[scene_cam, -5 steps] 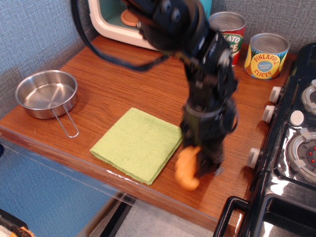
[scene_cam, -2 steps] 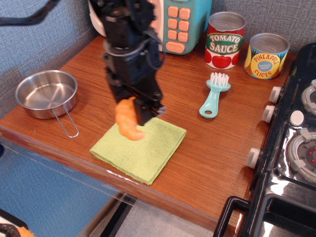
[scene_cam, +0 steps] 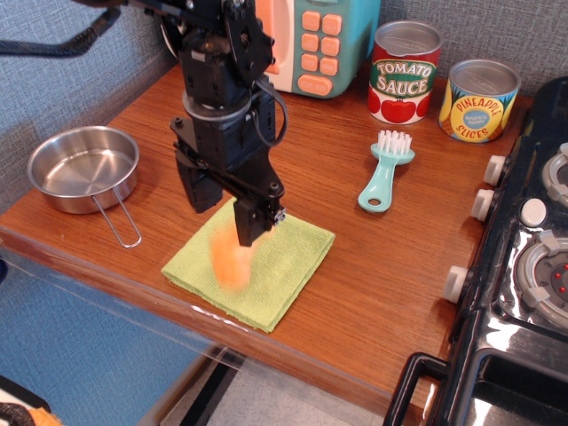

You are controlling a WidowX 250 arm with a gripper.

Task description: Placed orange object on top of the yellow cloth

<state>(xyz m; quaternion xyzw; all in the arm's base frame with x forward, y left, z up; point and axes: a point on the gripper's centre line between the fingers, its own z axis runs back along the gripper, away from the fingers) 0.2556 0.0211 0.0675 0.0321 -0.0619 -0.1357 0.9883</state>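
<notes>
Since the earlier frame I am seeing the orange croissant (scene_cam: pixel 229 260) drop out from between the fingers: it was held up beside the gripper, and now it is showing as a blurred orange streak just below the gripper (scene_cam: pixel 228 211), over the near-left part of the yellow cloth (scene_cam: pixel 288 271). The arm has also shifted a little toward the left. I am reading the jaws as spread apart, with nothing clamped between them; the left finger (scene_cam: pixel 197 188) and the right finger (scene_cam: pixel 253 217) are standing clear of the toy.

In this single view, the cloth is lying directly beneath the gripper. The steel pan (scene_cam: pixel 82 169) is sitting well off to the gripper's left. A teal brush (scene_cam: pixel 387 170) is lying off to its right, and the tomato sauce can (scene_cam: pixel 405 71) and pineapple slices can (scene_cam: pixel 478 99) are standing beyond that.
</notes>
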